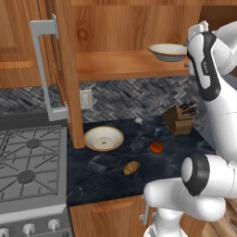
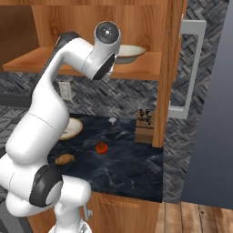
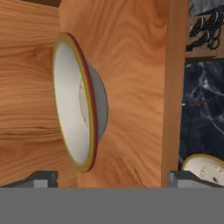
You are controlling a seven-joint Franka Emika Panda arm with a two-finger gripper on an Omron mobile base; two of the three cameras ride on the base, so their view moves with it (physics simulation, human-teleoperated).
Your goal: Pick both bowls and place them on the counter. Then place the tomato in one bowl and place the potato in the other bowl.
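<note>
My claw (image 3: pixel 109 179) stands spread wide with nothing between its fingertips (image 3: pixel 43 179), pointed at the bowl on the shelf (image 3: pixel 78 100), which sits just ahead of it on the wooden shelf (image 1: pixel 120 65). Below, on the counter (image 1: pixel 139 162), the second bowl (image 1: pixel 103 138) rests beside the stove (image 1: pixel 30 166). The tomato (image 1: pixel 156 147) and the potato (image 1: pixel 131 167) lie near it, apart from each other, with the knife block (image 1: pixel 181 118) further back.

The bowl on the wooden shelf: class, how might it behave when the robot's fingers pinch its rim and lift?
The bowl on the shelf looks like rigid glazed ceramic, so it probably won't flex but may slip. Being wide and shallow, it would likely hang tilted from a one-sided rim pinch. A drop onto the counter could chip it.
</note>
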